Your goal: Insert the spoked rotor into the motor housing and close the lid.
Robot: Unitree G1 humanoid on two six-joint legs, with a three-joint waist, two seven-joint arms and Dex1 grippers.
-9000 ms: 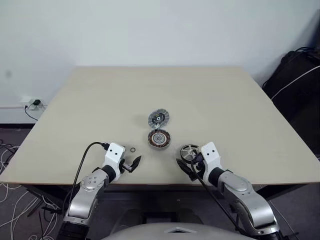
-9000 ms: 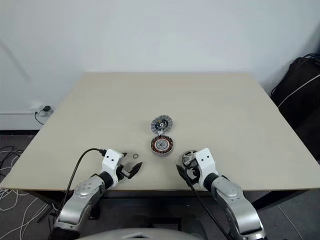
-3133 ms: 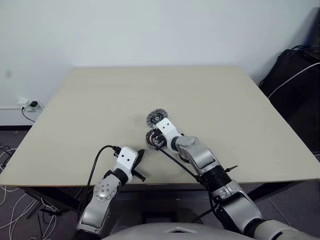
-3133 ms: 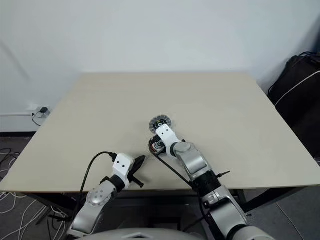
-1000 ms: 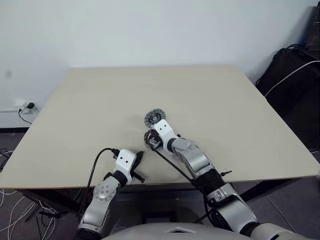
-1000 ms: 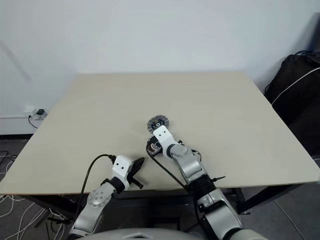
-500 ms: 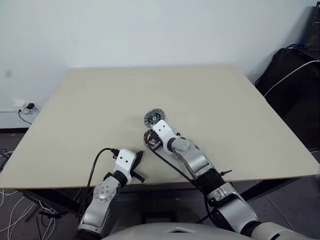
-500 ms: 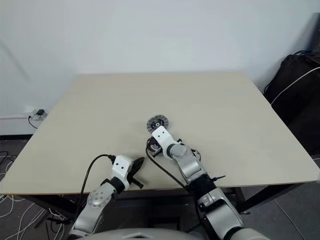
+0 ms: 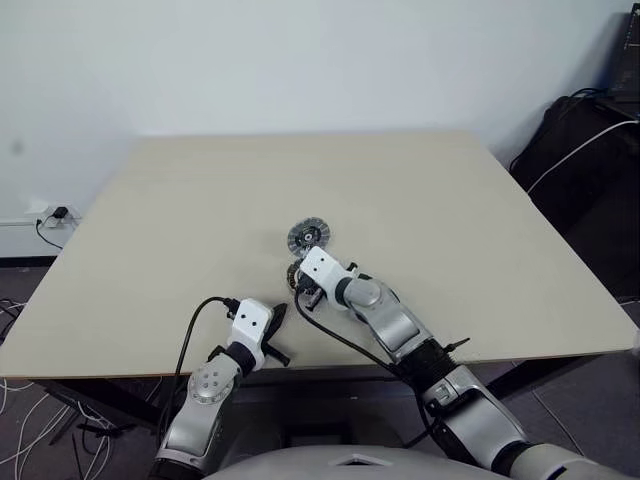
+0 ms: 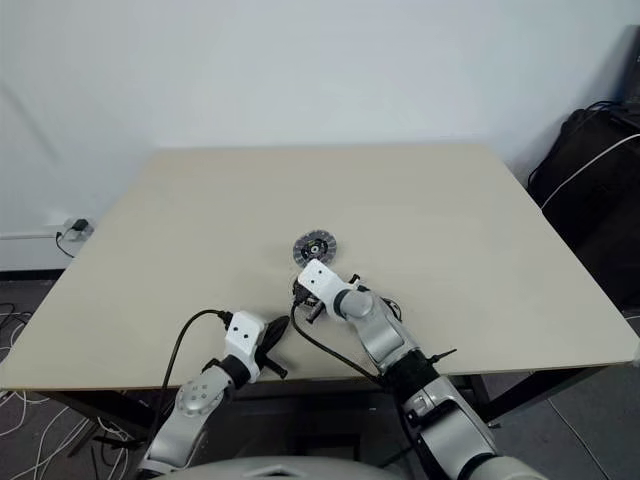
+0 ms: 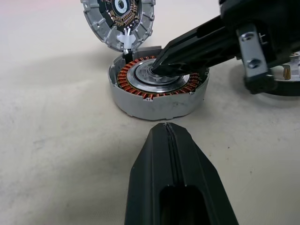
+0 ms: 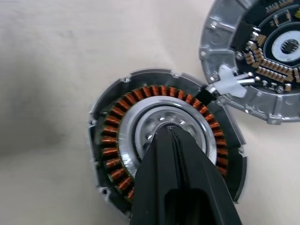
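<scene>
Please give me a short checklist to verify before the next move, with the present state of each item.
1. Housing sits open side up on the table: ok.
2. Lid is off the housing, beside it, inner face up: ok.
3. Rotor is in the housing: not ok; it lies beside it, partly hidden.
4. Right hand is ready to grasp: not ok; it is shut, tips in the housing's centre.
5. Left hand is clear of the housing: ok; shut, apart.

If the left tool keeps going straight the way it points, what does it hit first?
Most likely the near wall of the motor housing, dead ahead of the shut left tool across bare table. The right tool already rests in its centre.
</scene>
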